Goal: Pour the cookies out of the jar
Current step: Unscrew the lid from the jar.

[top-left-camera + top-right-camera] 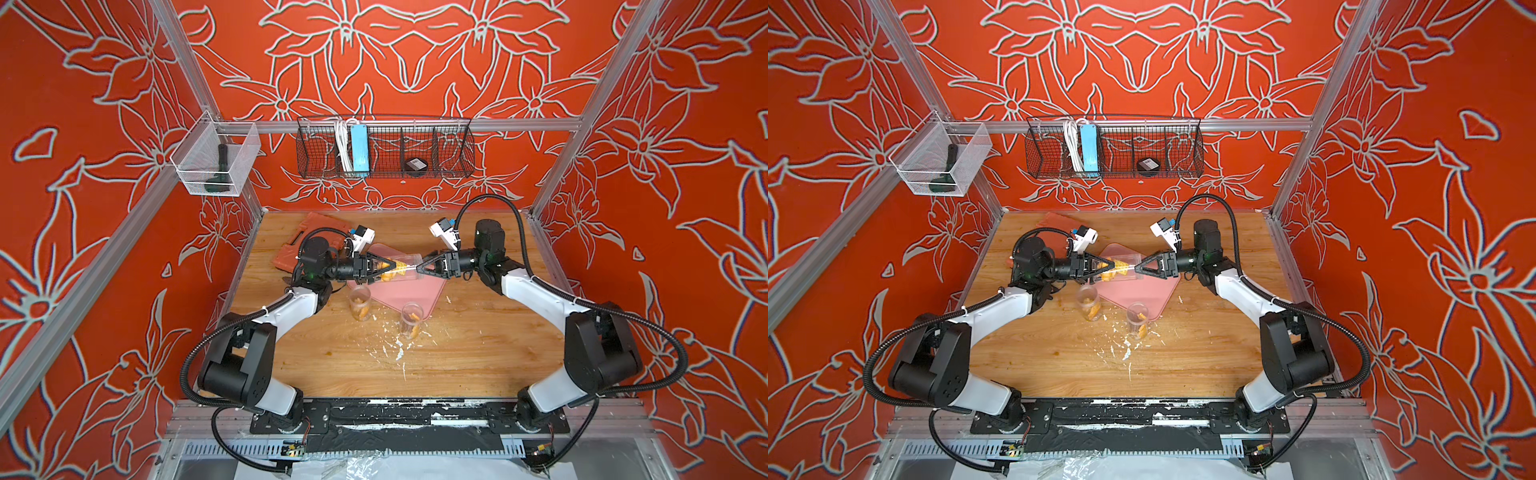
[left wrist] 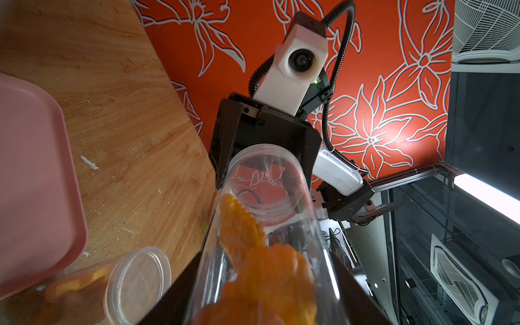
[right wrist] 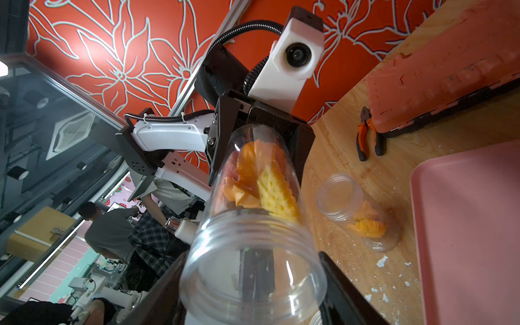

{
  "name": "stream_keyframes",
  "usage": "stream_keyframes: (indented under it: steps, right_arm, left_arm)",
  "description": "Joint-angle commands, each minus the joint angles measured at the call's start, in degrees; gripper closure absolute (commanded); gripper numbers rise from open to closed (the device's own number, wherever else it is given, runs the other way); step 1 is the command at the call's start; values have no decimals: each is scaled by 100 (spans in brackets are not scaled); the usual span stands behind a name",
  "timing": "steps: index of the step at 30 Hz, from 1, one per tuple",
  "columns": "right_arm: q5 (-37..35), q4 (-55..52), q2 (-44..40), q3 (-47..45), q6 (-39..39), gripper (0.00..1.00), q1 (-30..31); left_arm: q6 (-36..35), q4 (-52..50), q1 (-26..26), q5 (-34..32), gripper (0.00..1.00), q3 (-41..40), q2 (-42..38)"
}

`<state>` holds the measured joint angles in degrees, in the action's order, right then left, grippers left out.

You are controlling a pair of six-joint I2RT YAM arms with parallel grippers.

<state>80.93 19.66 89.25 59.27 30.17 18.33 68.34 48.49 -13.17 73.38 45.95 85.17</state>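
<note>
Currently you have one clear plastic jar (image 1: 409, 264) lying roughly level in the air above the pink plastic tray (image 1: 419, 291). Its open threaded mouth is at the right gripper (image 1: 420, 267) and its base at the left gripper (image 1: 390, 266). Both pairs of jaws are clamped on it, one at each end.

Contents: orange and yellow ridged cookies (image 3: 253, 174), heaped at the base end.

Near the tray's front edge: two small upright clear jars (image 1: 360, 303) and white crumbs (image 1: 395, 345).

Open room: bare wooden table (image 1: 478, 345) on your right arm's side.
</note>
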Motion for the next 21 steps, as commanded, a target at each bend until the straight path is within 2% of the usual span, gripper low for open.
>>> stream_keyframes:
  steps: [1, 5, 8, 13, 18, 21]
  right_arm:
    - [-147, 8, 33, 189, -1375, 71, -123]
    - [-63, 227, 138, 226, -1755, 77, -136]
    - [-15, 37, 159, 303, -2389, 84, -159]
    - [-112, -908, 111, 484, -3585, 88, -266]
    - [-293, -973, -51, 230, -4540, 90, -347]
    - [-410, -706, -108, 75, -4761, 90, -344]
  left_arm:
    - [517, 164, 69, 132, 55, 108, -19]
    - [532, 181, 69, 132, 55, 107, -17]
    - [515, 165, 69, 141, 55, 106, -19]
    - [479, 134, 86, 141, 55, 102, 8]
    - [487, 143, 91, 143, 55, 116, 60]
    - [482, 143, 86, 133, 55, 116, 78]
